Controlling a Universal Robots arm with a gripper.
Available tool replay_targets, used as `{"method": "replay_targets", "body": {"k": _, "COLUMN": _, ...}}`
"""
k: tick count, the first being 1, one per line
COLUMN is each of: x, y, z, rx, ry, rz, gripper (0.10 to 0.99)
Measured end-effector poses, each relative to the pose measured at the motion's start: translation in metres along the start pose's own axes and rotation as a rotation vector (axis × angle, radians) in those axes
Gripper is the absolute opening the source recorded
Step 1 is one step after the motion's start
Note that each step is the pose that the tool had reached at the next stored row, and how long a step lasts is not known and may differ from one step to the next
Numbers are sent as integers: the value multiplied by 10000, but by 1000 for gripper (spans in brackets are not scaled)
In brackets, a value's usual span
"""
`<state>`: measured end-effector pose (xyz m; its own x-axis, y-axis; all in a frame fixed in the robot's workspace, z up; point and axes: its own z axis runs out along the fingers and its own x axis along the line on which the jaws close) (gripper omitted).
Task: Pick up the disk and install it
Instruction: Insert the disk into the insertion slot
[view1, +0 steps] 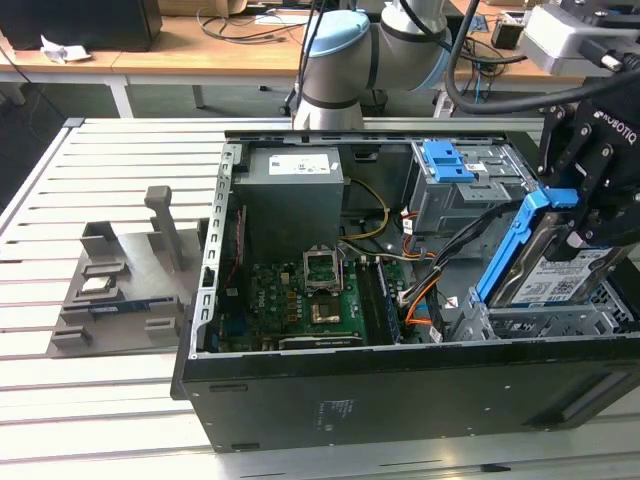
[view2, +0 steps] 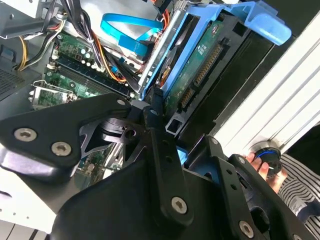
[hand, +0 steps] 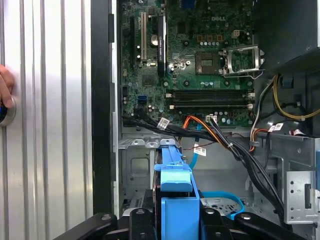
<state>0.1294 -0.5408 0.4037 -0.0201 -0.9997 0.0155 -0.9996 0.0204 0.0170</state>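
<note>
One disk (view1: 555, 280), clamped between the gripper's (view1: 588, 232) fingers, hangs tilted over the drive cage (view1: 560, 322); insertion looks underway, and seating calls for levelling it.

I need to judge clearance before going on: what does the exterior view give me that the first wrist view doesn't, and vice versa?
Exterior view: the disk tilted over the drive cage, the gripper closed on it, and a grey fixture on the exterior view's left. First wrist view: a person's hand on the slatted table. Both: the motherboard, cables and the disk's blue rail.
</note>
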Motion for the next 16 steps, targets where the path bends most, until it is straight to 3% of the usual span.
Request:
{"method": "replay_targets", "body": {"k": 2, "x": -1, "y": -1, "z": 69, "rx": -1, "ry": 2, "rz": 0, "gripper": 365}}
{"method": "replay_targets", "body": {"k": 16, "x": -5, "y": -6, "z": 333, "rx": -1, "ry": 0, "rz": 0, "gripper": 365}}
